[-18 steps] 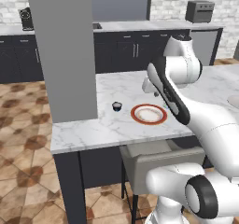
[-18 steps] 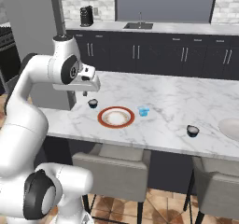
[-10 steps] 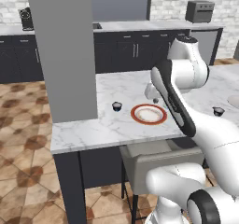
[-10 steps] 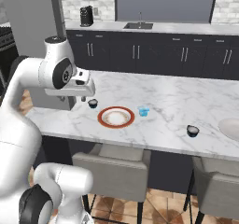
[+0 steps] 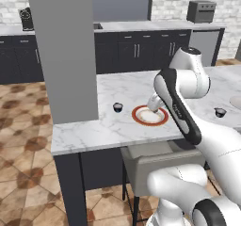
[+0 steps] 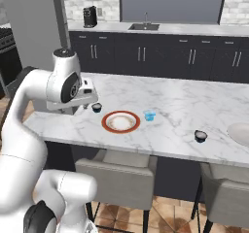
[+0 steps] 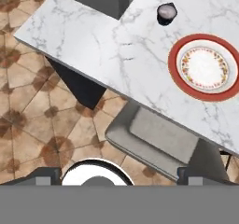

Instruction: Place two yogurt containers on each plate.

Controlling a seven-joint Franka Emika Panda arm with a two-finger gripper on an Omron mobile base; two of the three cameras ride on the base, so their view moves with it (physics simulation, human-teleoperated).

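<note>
Spanning the kitchen, a marble island (image 6: 170,106) carries the red-rimmed plate (image 6: 120,122), a dark cup (image 6: 97,107) just beyond it, a blue cup (image 6: 149,115) beside it, another dark cup (image 6: 200,136) and a pale plate (image 6: 240,134) farther off. Gripper (image 5: 153,104) hovers above, jaws apart, empty. Stools (image 7: 161,139) tuck underneath; tiled floor (image 5: 23,173).

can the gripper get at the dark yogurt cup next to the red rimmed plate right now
Probably yes: the dark yogurt cup stands alone on bare marble counter, apart from the red-rimmed plate, with nothing over it.
</note>
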